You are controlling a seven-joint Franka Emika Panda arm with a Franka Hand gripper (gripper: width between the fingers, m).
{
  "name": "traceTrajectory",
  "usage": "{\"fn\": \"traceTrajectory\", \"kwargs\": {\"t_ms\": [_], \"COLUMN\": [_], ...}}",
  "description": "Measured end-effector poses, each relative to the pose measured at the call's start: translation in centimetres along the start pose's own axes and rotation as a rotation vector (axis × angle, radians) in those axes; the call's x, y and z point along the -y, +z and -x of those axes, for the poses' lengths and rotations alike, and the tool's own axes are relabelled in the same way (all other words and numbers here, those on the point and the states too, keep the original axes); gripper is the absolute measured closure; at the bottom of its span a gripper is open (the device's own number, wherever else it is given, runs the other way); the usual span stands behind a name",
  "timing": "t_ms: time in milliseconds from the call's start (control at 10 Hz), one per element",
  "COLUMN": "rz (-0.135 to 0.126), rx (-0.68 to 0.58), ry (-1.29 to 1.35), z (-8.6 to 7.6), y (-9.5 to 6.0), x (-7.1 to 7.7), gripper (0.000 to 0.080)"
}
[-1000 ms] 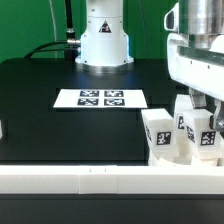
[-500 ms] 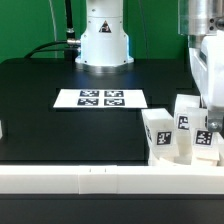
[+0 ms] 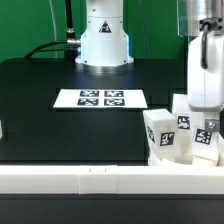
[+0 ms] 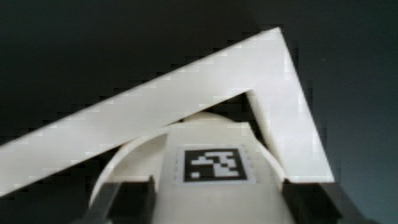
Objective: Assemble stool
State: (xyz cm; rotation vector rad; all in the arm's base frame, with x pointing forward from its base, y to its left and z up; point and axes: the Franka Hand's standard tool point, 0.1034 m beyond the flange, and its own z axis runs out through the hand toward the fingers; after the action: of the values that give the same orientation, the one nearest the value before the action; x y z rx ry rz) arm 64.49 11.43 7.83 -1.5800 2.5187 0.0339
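While half open, tool (image 4: 214, 192) grips leg (image 4: 214, 160).

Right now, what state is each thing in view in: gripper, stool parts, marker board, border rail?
gripper: half open on a stool leg.
held stool leg: gripped, tag facing the wrist camera.
other stool legs: upright, clustered against the border rail, at the exterior view's right.
marker board: flat on the table.
border rail: lying along the table's near edge.

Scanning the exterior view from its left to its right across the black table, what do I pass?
Flat white marker board with four tags → chunky white plastic block leg with a tag → second white block leg → third white tagged leg, under the arm at the view's right edge.
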Motion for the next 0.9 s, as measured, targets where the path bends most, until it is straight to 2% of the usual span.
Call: {"fn": "traceTrajectory", "kwargs": {"t_ms": [700, 800, 900], "rz": [-0.001, -0.001, -0.004], "rx": [0.028, 0.028, 0.030], "ry": [0.027, 0.021, -0.008], "z": [-0.16, -0.16, -0.12], "y": [0.04, 0.02, -0.18], "x": [0.06, 0.07, 0.16], "gripper": [0.0459, 0.0288, 0.0181]}}
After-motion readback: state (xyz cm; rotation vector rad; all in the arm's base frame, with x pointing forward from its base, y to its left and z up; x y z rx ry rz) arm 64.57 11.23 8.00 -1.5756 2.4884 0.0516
